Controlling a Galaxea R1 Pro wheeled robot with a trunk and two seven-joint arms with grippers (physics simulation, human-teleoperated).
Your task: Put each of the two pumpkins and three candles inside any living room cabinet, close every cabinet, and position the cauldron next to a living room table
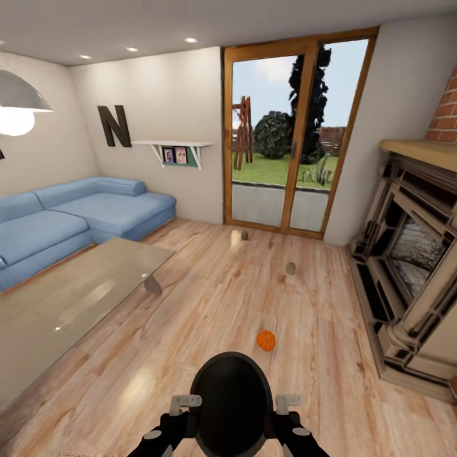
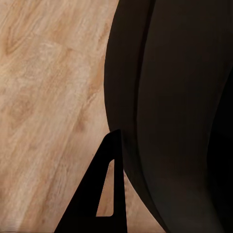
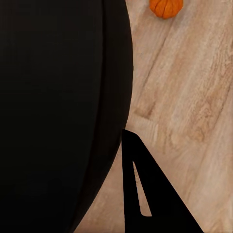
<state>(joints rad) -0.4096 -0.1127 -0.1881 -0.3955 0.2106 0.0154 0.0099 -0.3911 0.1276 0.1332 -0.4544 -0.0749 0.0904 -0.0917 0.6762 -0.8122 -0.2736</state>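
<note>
One orange pumpkin lies on the wood floor just ahead and slightly right of me, and is also in the right wrist view. A grey-brown candle stands farther out. Two more small stubs, likely candles, sit by the glass door. A black rounded form sits between my arms; I cannot tell whether it is the cauldron or my own trunk. My left gripper and right gripper hang beside it. Each wrist view shows one dark finger against that black form. The cabinet is out of view.
A glass coffee table stands at the left with a blue corner sofa behind it. A stone fireplace fills the right wall. Glass doors close the far end. Open wood floor runs between table and fireplace.
</note>
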